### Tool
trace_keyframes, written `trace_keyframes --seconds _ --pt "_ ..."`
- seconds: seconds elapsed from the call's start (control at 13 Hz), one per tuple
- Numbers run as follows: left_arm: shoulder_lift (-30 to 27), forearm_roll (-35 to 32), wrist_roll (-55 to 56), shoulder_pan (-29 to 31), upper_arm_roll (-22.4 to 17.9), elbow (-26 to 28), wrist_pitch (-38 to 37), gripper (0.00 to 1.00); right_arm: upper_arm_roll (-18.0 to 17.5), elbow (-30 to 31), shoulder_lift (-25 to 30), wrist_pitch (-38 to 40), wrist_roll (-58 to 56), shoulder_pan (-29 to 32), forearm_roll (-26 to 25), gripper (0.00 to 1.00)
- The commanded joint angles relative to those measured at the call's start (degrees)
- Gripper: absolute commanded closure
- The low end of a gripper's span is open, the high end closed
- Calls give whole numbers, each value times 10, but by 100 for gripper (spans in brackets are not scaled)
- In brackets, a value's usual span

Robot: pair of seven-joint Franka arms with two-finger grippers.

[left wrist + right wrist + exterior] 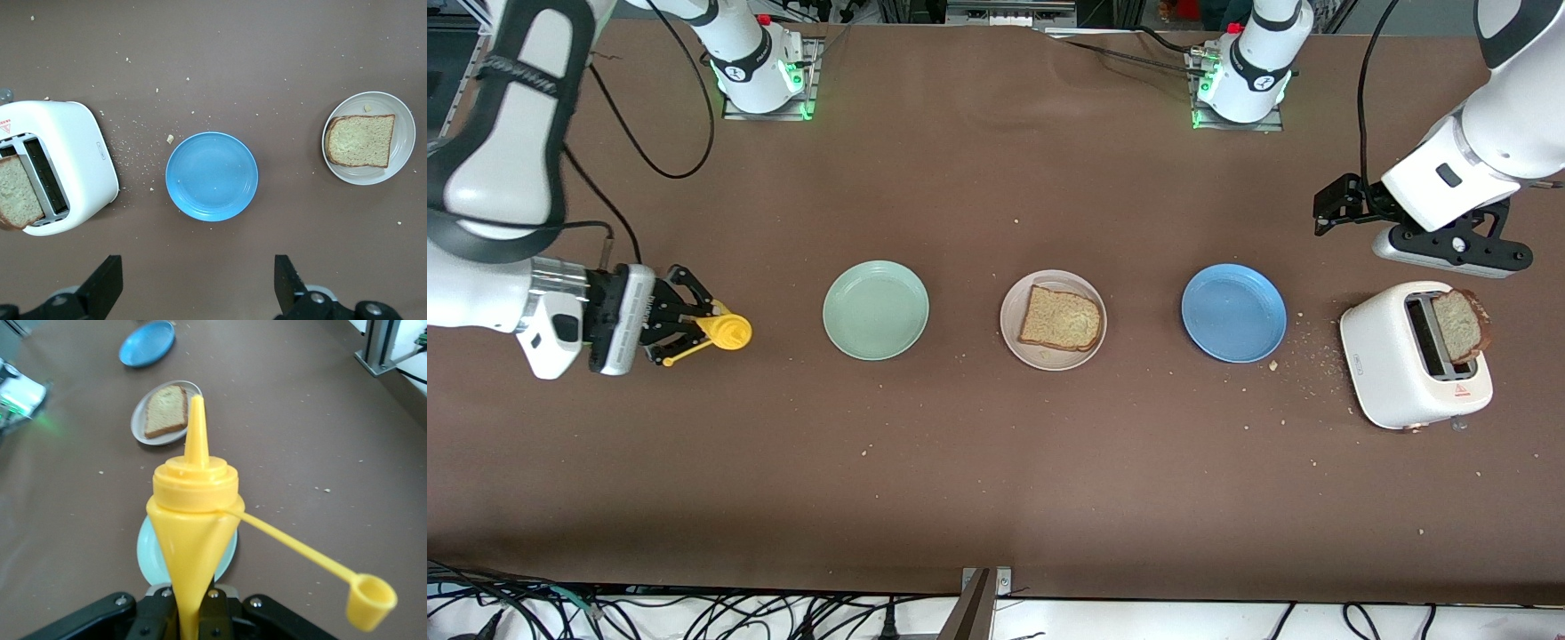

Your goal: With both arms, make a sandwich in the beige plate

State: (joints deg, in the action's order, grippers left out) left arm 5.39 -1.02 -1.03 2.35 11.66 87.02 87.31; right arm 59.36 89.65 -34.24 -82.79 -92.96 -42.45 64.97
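Front view: one bread slice [1059, 319] is seen lying on the beige plate [1014, 333], between a mint-green plate [875, 309] and a blue plate [1233, 312]. A yellow squeeze bottle [725, 332] is clamped in the right gripper [685, 331], held over the table at the right arm's end. The left gripper [1334, 209] is spread wide, empty, above the table near a white toaster [1392, 373] in which a second slice [1458, 325] is lodged.

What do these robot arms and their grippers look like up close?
Both arms are bulky white jointed shells with black bands and trailing black cables; green lights glow at the bases. The right gripper and left gripper are black, two-fingered, with linkages.
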Motion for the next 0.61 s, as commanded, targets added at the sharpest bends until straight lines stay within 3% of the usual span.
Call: trace_keyframes --seconds 0.0,0.31,0.54 --pt "-2 11 4 0 0 -10 -13 0 -7 29 -17 70 -84 50 55 100" --pt "-2 11 4 0 0 -10 -13 0 -23 78 -36 105 -204 88 92 100" --pt "-2 11 4 0 0 -10 -13 0 -98 93 -46 107 -276 158 95 100"
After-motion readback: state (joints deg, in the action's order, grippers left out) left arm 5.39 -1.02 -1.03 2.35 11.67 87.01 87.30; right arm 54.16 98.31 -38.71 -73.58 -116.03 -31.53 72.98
